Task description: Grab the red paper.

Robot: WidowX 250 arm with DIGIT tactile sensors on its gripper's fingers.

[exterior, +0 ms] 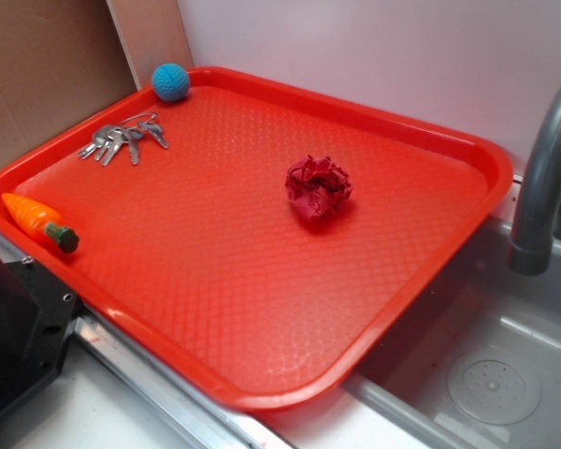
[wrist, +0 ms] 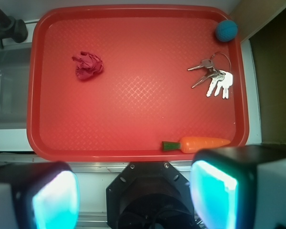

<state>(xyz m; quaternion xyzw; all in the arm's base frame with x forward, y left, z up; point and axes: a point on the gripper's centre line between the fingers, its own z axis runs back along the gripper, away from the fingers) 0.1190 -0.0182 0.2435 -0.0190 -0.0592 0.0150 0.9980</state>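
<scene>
The red paper (exterior: 318, 187) lies alone mid-tray, likely light and crushable. Pinch across its middle. The gripper (wrist: 133, 200) is spread wide, empty.

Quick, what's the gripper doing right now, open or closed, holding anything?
Gripper: open, holding nothing; the red paper lies apart from it on the tray.

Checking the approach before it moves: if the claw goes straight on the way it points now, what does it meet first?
Probably bare tray, roughly mid-tray. The open claw isn't aimed at the red paper, which sits off to one side. Depth is unclear.
</scene>
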